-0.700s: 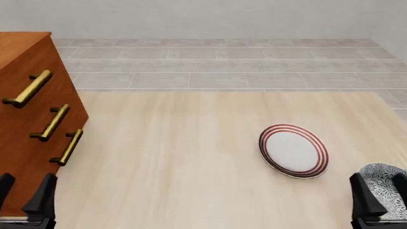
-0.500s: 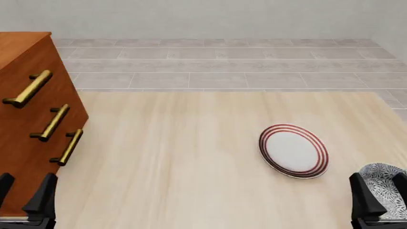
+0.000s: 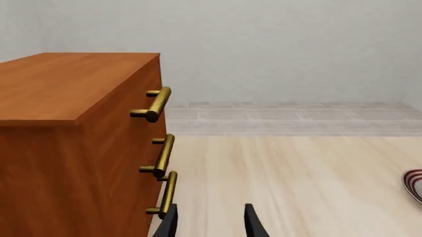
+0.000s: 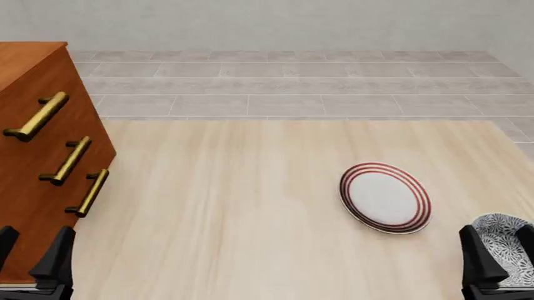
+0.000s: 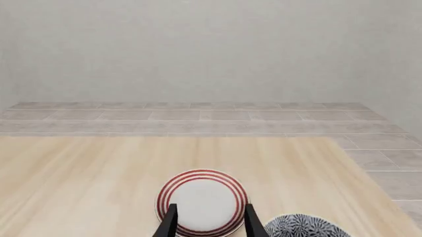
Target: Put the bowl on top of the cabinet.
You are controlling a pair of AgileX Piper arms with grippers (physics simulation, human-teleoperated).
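The bowl point(image 4: 503, 236), black-and-white floral, sits on the table at the near right corner; the right wrist view shows it point(image 5: 307, 227) off to the side of the fingers, not between them. My right gripper point(image 4: 504, 265) is open above that corner and holds nothing. The reddish-brown cabinet point(image 4: 37, 150) with three brass handles stands at the table's left edge, its drawer fronts facing right. My left gripper point(image 4: 29, 257) is open and empty at the near left, just in front of the cabinet; in the left wrist view the cabinet point(image 3: 72, 148) is close beside the left gripper point(image 3: 211, 226).
A flat white plate with red rings point(image 4: 386, 197) lies on the table right of centre, just beyond the bowl, and shows between the right gripper's fingers as the plate point(image 5: 201, 201). Bare wooden table point(image 4: 225, 206) spans cabinet to plate. Grey tiled floor lies beyond the far edge.
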